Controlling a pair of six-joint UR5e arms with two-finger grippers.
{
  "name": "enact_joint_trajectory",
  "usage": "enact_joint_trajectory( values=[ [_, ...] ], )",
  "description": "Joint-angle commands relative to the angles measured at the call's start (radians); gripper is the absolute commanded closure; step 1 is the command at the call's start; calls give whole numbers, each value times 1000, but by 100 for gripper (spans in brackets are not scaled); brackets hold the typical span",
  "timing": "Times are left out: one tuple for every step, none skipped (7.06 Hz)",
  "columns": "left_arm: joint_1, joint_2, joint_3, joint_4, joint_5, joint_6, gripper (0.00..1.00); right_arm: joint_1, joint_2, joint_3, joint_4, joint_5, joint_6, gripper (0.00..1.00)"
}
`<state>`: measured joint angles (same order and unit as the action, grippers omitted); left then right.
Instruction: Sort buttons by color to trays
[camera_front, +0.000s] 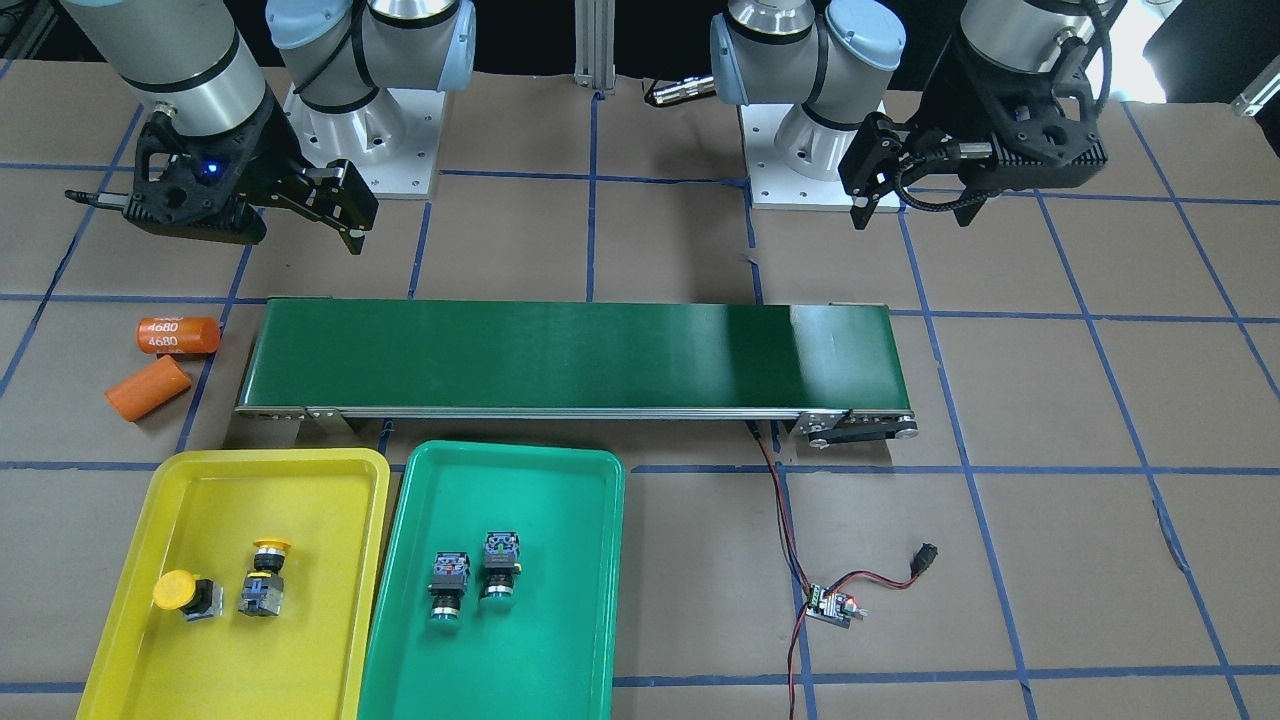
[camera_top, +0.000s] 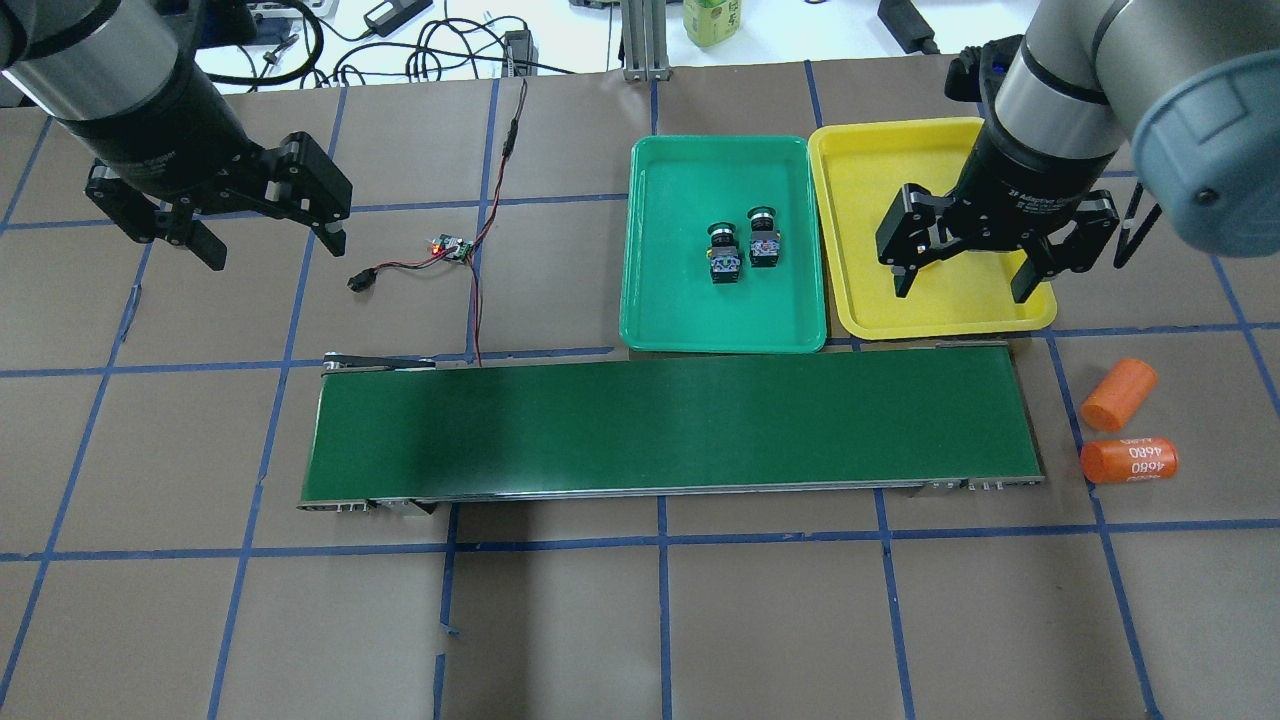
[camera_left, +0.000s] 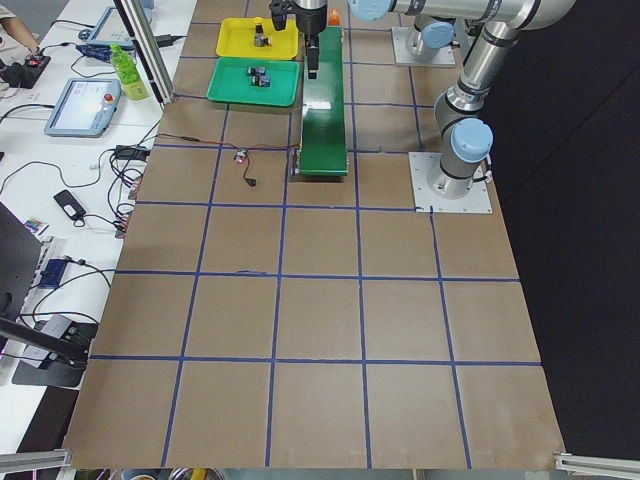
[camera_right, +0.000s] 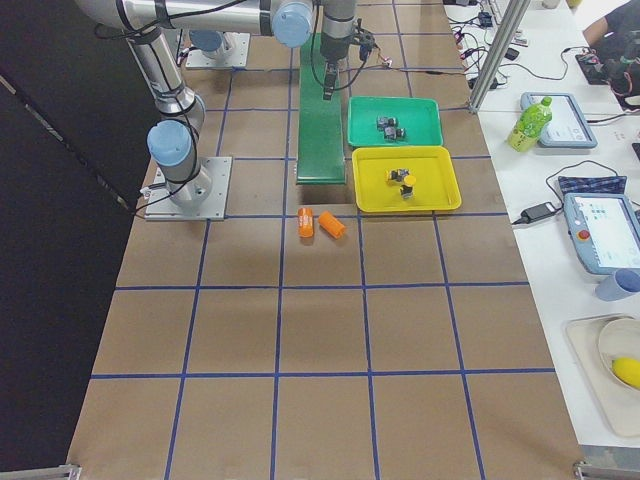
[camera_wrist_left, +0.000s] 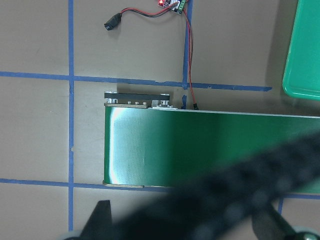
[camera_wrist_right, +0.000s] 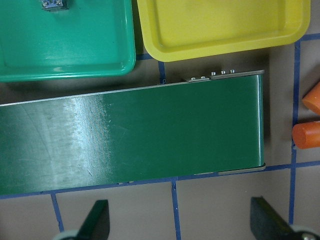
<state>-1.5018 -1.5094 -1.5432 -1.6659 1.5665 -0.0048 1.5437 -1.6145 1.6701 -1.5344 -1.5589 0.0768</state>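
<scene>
Two yellow-capped buttons (camera_front: 180, 592) (camera_front: 268, 575) lie in the yellow tray (camera_front: 200, 480). Two green-capped buttons (camera_front: 448, 585) (camera_front: 499, 568) lie side by side in the green tray (camera_front: 560, 660). In the overhead view the green pair (camera_top: 723, 250) (camera_top: 764, 235) shows, while the yellow pair is hidden behind my right gripper (camera_top: 962, 285). That gripper hangs open and empty, high over the conveyor's end near the yellow tray (camera_top: 860, 200). My left gripper (camera_top: 270, 245) is also open and empty, raised above the table beyond the belt's other end.
A long dark-green conveyor belt (camera_front: 570, 355) runs across the middle of the table. Two orange cylinders (camera_front: 178, 335) (camera_front: 148, 388) lie off its end by the yellow tray. A small controller board (camera_front: 830, 605) with red and black wires lies beside the green tray.
</scene>
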Motion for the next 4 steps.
enact_joint_trajectory(
  values=[
    [0, 0, 0, 0, 0, 0, 0, 0, -1, -1, 2, 3, 1, 0],
    [0, 0, 0, 0, 0, -1, 0, 0, -1, -1, 2, -3, 1, 0],
    [0, -2, 0, -1, 0, -1, 0, 1, -2, -9, 0, 13, 12, 0],
    [0, 0, 0, 0, 0, -1, 0, 0, -4, -9, 2, 7, 14, 0]
  ],
)
